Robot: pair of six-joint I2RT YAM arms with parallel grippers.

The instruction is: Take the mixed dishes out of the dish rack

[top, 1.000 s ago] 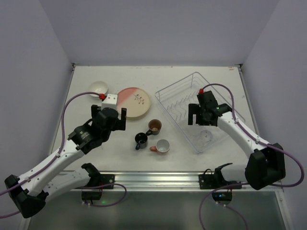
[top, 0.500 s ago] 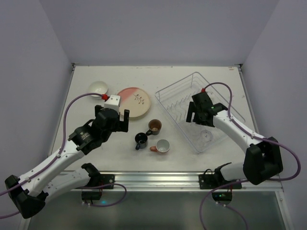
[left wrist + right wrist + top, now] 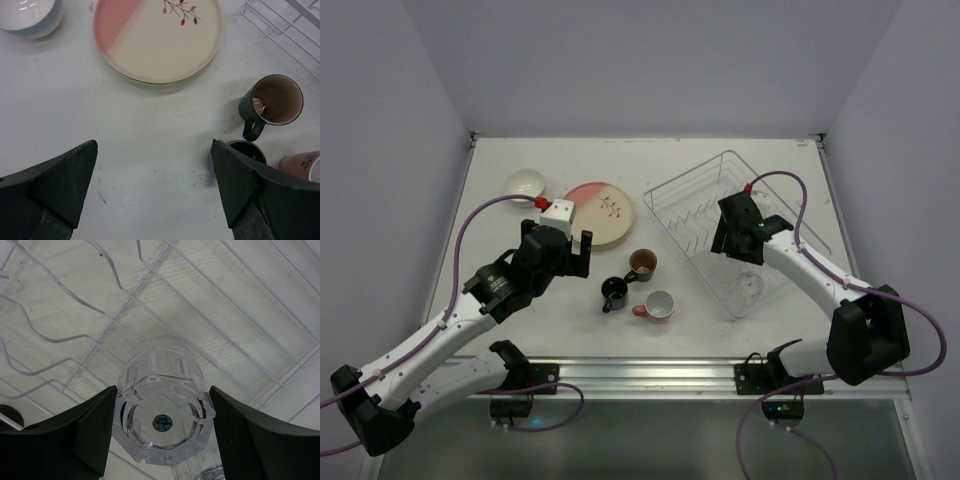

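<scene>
Narrowing from a wider spread, the right gripper [image 3: 162,390] is straddling a clear glass [image 3: 160,427] inside the rack [image 3: 692,200] on the right. The left gripper [image 3: 154,145] is hovering with its fingers wide apart.

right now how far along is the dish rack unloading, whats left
Done: the stack of round cream plates, the small white bowl, the brown cup, dark blue cup and salmon cup sit on the table. In hand: the right end effector straddles a clear glass inside the silver wire dish rack, grip unclear. Left: that glass and a second clear glass.
</scene>
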